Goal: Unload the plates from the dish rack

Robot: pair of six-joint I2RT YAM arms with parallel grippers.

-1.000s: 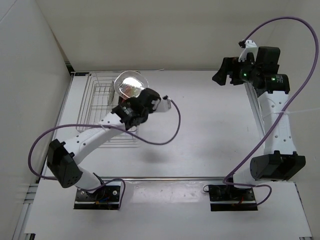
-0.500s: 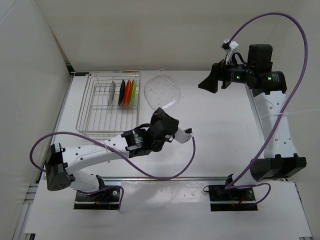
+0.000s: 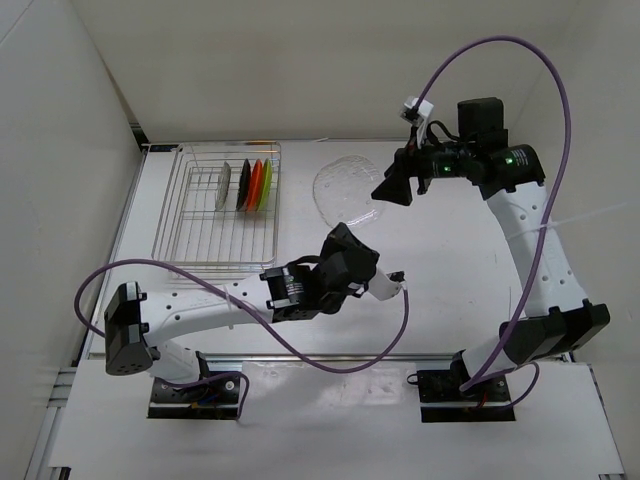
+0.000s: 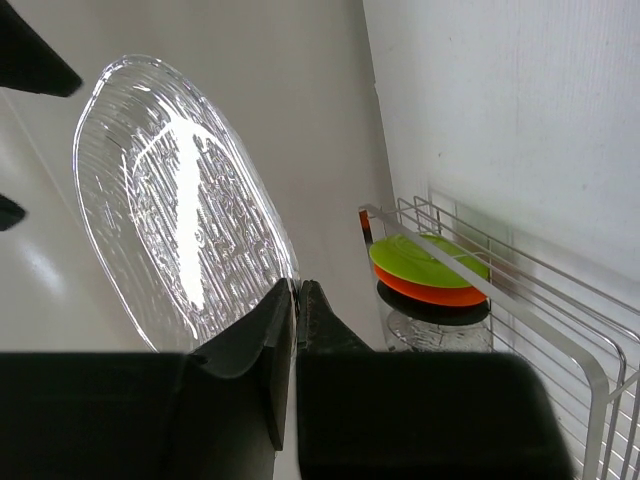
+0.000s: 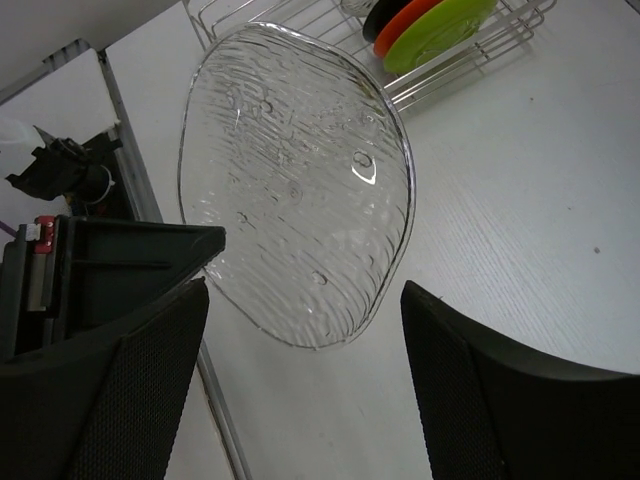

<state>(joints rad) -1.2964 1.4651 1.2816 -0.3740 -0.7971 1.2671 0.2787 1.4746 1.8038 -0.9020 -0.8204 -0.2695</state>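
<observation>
Clear plate [image 4: 170, 200] moved right, left pincer [image 4: 296, 288] clamping.

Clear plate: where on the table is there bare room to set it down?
Bare table lies between the dish rack and the right arm, and nearer, right of the left claw. Crowded: the rack's far end, where plates stand on edge, and around the clear plate, gripped by the left claw with the open right claw close to it.

The lower rim of the clear plate [image 4: 180, 200] was hidden between the fingers [image 4: 260, 340] of the left gripper [image 4: 296, 292]. The dish rack [image 5: 470, 55] and the black plate [image 5: 378, 20] were cut off by the right wrist view's top edge.
</observation>
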